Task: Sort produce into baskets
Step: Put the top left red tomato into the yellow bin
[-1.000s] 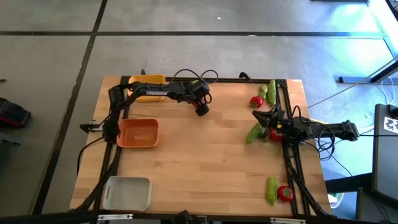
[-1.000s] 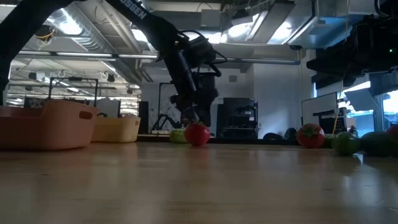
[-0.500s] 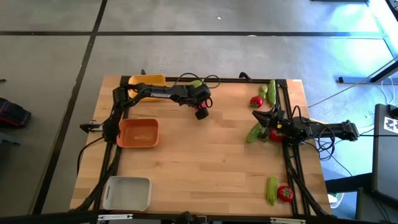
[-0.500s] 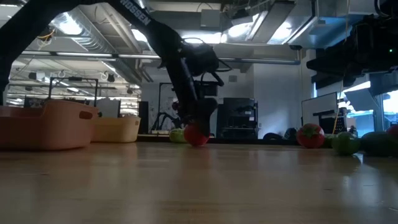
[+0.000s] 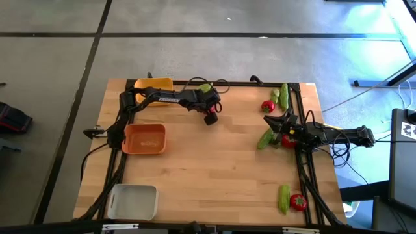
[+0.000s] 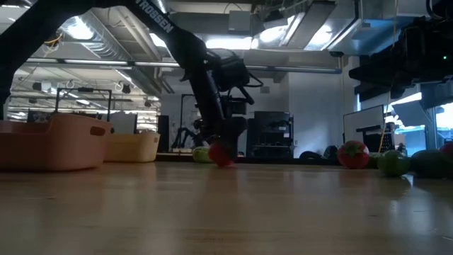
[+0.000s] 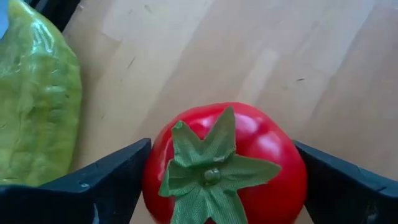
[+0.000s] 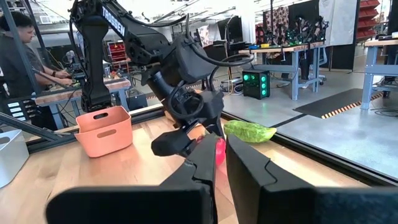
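Observation:
My left gripper (image 5: pixel 209 117) is at the table's far middle, open around a red tomato (image 7: pixel 224 165), which also shows low over the table in the low view (image 6: pixel 221 154). A green cucumber piece (image 5: pixel 205 88) lies just beyond it at the far edge, and also shows in the left wrist view (image 7: pixel 37 93). The yellow basket (image 5: pixel 156 83) stands far left and is partly hidden by the left arm. The orange basket (image 5: pixel 144 138) is near it, and the white-grey basket (image 5: pixel 133 201) is near left. My right gripper (image 5: pixel 278 128) waits at the right, shut, between a cucumber (image 5: pixel 265 138) and a tomato (image 5: pixel 288 141). My left gripper is closing on the tomato from its two opposite sides (image 7: pixel 151 180) with its two fingers (image 7: pixel 106 180). The fingers come from above, pointing down, and the green calyx (image 7: pixel 211 171) faces up toward the wrist. The tomato sits at the tabletop; whether it rests on it I cannot tell.
At the far right lie a tomato (image 5: pixel 268 106), a lime (image 5: pixel 275 94) and a cucumber (image 5: pixel 284 93). At the near right lie a cucumber (image 5: pixel 284 198) and a tomato (image 5: pixel 298 202). A person (image 8: pixel 18 50) sits beyond the table.
My left gripper has gone down around the tomato. The right arm has kept still.

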Controlling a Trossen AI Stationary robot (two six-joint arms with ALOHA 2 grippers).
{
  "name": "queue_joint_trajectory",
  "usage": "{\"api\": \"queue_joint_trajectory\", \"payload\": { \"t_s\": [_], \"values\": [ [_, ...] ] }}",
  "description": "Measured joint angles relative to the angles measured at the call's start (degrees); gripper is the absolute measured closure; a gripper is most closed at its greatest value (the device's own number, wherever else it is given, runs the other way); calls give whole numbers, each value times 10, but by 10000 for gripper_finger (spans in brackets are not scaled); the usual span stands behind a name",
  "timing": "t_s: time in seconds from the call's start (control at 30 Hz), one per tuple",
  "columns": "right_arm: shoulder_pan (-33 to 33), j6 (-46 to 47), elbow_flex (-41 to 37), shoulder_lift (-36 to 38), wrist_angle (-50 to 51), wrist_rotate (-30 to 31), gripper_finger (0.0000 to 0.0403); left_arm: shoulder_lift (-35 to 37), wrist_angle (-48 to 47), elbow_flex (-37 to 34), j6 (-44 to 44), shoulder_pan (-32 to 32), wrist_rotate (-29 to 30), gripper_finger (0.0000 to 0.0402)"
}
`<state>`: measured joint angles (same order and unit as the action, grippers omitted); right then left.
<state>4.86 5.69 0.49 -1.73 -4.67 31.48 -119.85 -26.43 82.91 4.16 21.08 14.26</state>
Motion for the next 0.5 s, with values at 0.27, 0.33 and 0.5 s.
{"api": "queue_joint_trajectory", "payload": {
  "t_s": [0.27, 0.33, 0.5],
  "values": [
    [0, 0, 0, 0, 0, 0, 368, 3, -7, 0, 9, -5, 0, 92],
    [0, 0, 0, 0, 1, 0, 368, 10, -9, 0, 13, -8, 3, 91],
    [0, 0, 0, 0, 2, 0, 368, 36, -30, 0, 19, -22, 14, 86]
  ]
}}
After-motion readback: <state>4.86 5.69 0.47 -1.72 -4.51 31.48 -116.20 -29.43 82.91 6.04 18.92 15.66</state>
